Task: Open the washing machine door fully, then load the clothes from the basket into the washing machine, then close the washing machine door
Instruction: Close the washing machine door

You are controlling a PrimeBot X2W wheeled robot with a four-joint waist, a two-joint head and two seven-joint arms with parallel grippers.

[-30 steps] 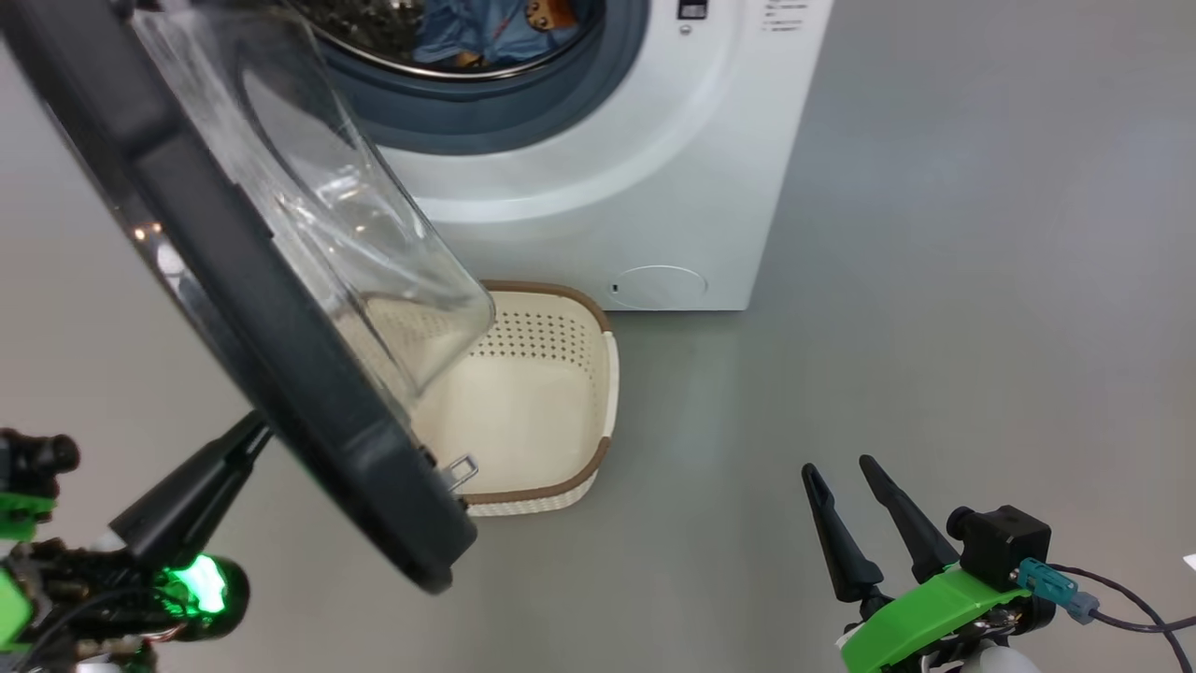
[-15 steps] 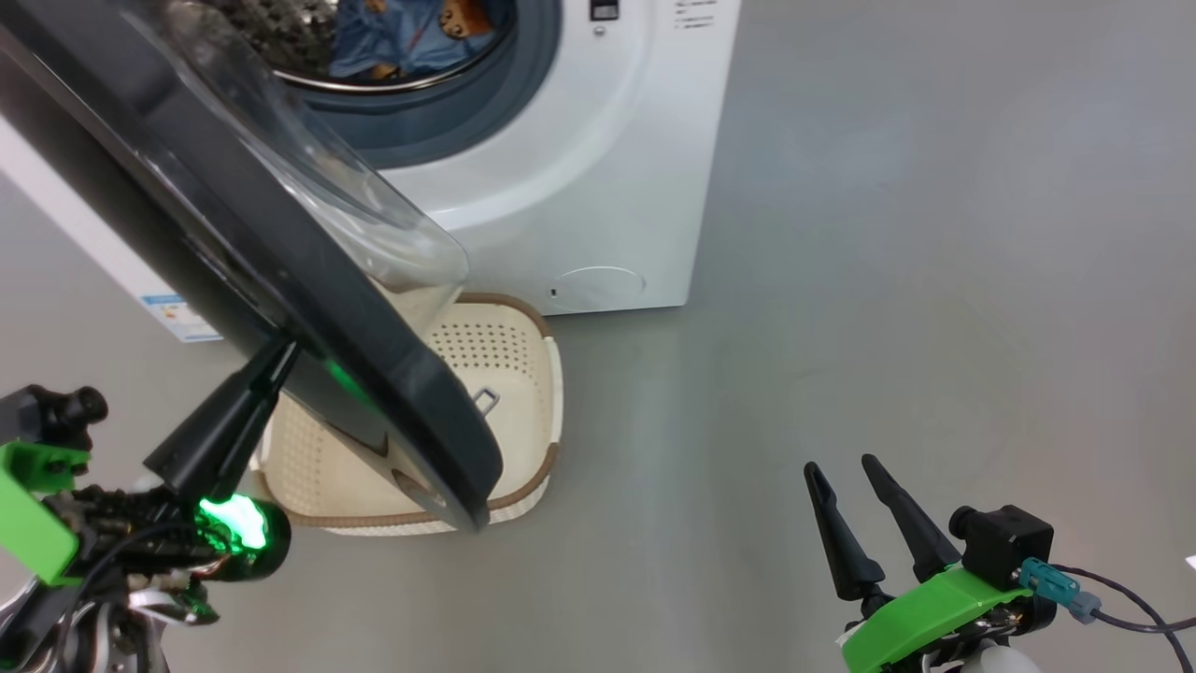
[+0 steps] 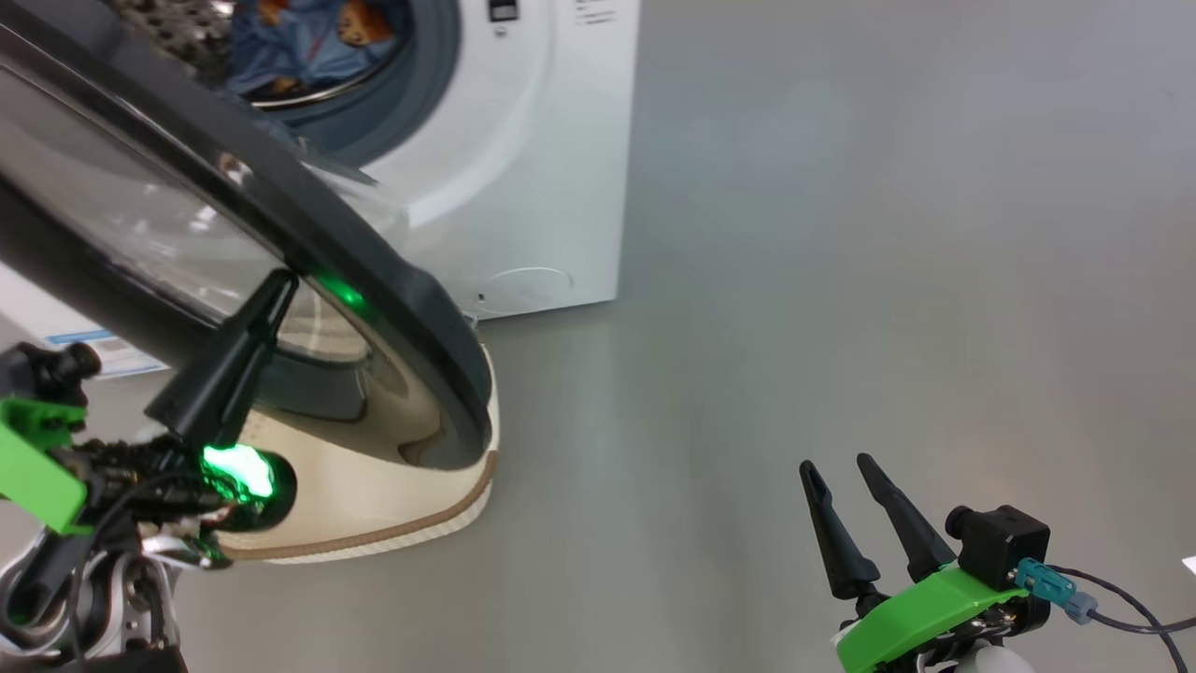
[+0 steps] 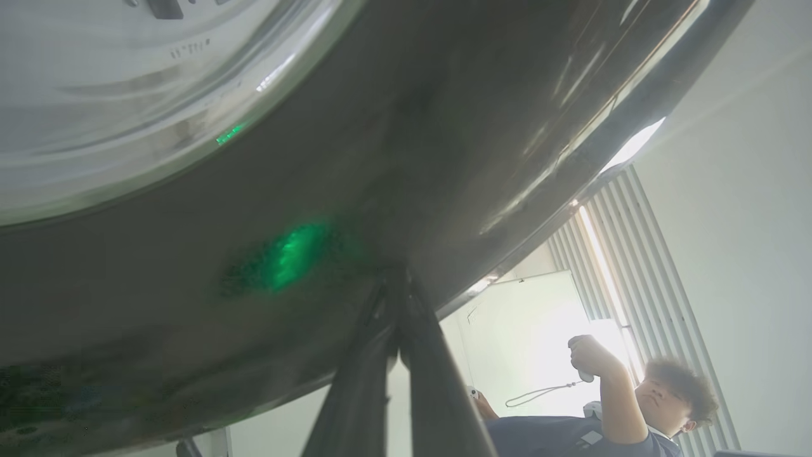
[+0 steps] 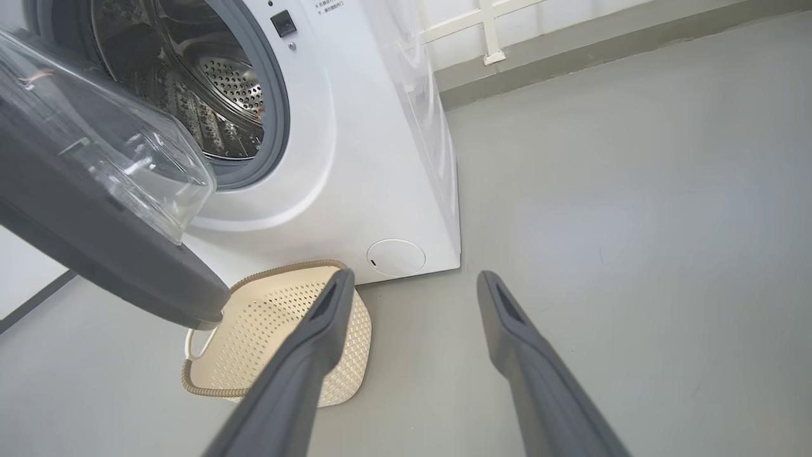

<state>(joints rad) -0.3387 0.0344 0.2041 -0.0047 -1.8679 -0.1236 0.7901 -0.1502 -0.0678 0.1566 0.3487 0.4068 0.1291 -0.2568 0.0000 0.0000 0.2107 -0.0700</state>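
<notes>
— Where's the door relative to the washing machine?

— The washing machine door stands partway open, swung out from the machine's front at a slant. On my head camera its black ring cuts across the mouth of the machine, and the clear glass bowl bulges back toward the opening.

— And your left tool?

— My left gripper has its two fingers pinched together, with nothing between them. The joined tips lie against the glossy outer face of the door's ring, on the side turned away from the machine. A green glow from my wrist light reflects on that black surface.

— The right one?

— My right gripper is spread wide and holds nothing. It hangs over the grey floor, well apart from the washing machine, out past the corner nearest the round white flap.

— Where's the laundry?

— The clothes are inside the washing machine. I can see blue fabric with orange-brown figures lying in the steel drum, behind the grey seal.

— The basket?

— The basket sits on the floor just in front of the washing machine, below the flap and partly under the swung-out door. My right wrist camera shows its perforated cream inside and brown rim.

— Anyone nearby?

— A person shows in my left wrist camera, beyond the door's edge, one hand raised and gripping a small device.
</notes>
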